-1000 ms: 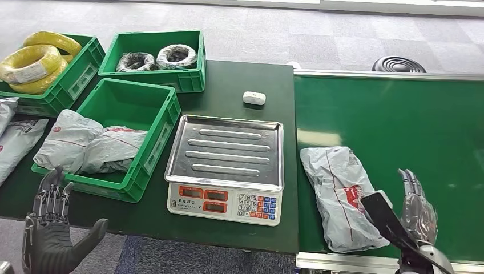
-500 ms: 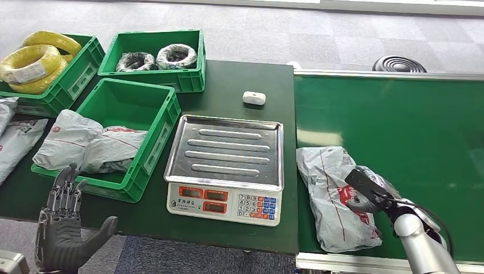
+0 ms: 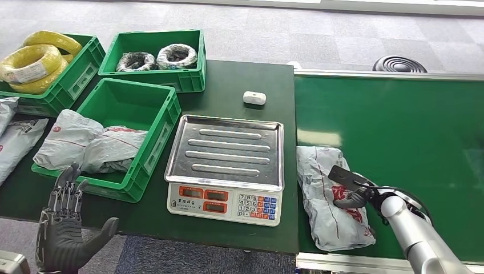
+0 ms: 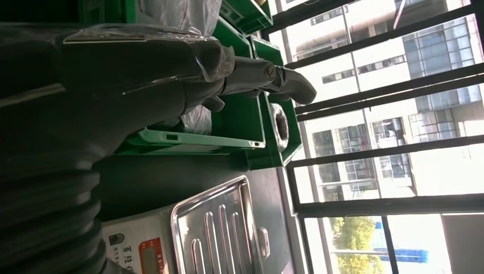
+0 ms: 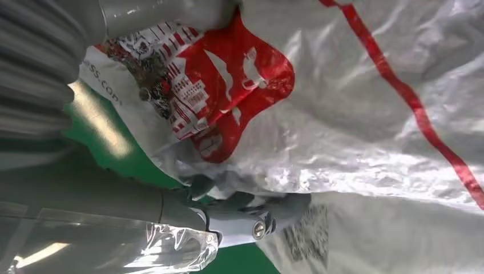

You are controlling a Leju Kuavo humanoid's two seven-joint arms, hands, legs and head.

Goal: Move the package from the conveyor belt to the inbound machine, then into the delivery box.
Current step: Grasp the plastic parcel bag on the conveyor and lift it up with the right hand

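A grey plastic package [image 3: 321, 171] with a red logo lies on the green conveyor belt [image 3: 399, 125], close to its left edge. My right hand [image 3: 349, 191] lies on top of it and grips it. In the right wrist view my thumb [image 5: 257, 214] presses on one edge of the package [image 5: 371, 114] and the fingers cross the other side. The weighing scale [image 3: 228, 151], with a bare steel pan, stands just left of the belt. Left of the scale, a green box [image 3: 160, 142] holds two grey packages. My left hand [image 3: 65, 231] hangs low at the table's front edge, fingers apart, holding nothing.
Two green crates at the back hold yellow cable coils [image 3: 37, 60] and black coils [image 3: 154, 57]. A small white device [image 3: 254, 97] lies behind the scale. More grey packages [image 3: 14, 142] lie at the far left of the table.
My right hand came down from upright beside the package onto it and closed on it. The package slid slightly left toward the scale. My left hand rose a little.
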